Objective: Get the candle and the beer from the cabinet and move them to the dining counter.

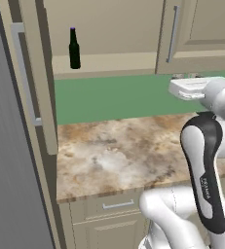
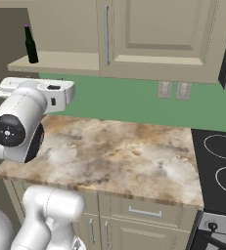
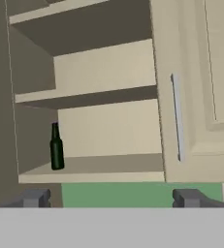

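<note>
The beer (image 3: pixel 56 146) stands up straight on the bottom shelf of the cabinet (image 3: pixel 108 111), at about 9 o'clock in the hand view, close to the left wall. The cabinet's left side is open – its right door (image 3: pixel 200 87) is closed, with a long silver handle (image 3: pixel 178 117). The gripper (image 3: pixel 111 198) is spread wide and holds nothing. It sits well apart from the bottle, at 6 o'clock – above the stone worktop (image 1: pixel 128 151) by the green wall (image 1: pixel 114 95).
</note>
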